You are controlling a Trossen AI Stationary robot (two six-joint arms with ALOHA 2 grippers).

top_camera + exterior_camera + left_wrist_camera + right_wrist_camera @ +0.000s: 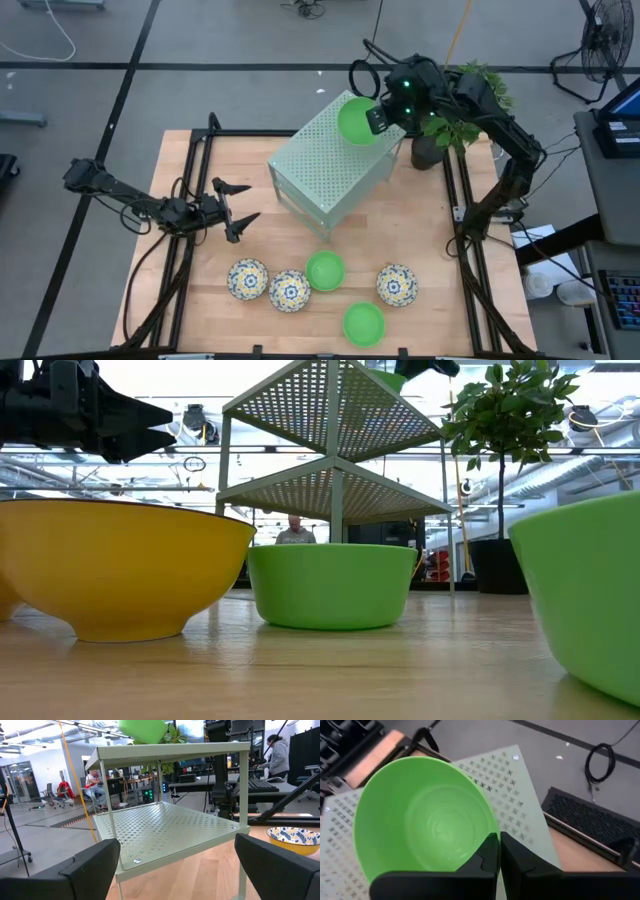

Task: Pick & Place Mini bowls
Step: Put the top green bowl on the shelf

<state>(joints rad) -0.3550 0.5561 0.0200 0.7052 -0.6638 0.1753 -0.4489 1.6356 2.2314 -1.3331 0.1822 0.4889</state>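
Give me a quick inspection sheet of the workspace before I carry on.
Surface: wooden table, dark frame rails.
Job's things: five mini bowls in the front row; one green bowl held over the perforated shelf.
Clutter: potted plant at the table's back right.
Grippers: right gripper shut on the green bowl's rim; left gripper open, empty, left of the shelf.
Cables: floor cables behind the table.
Surroundings: people at desks.

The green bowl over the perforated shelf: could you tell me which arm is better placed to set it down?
Probably the right: the right gripper already pinches the green bowl by its rim above the shelf. The left gripper is open and empty beside the shelf.
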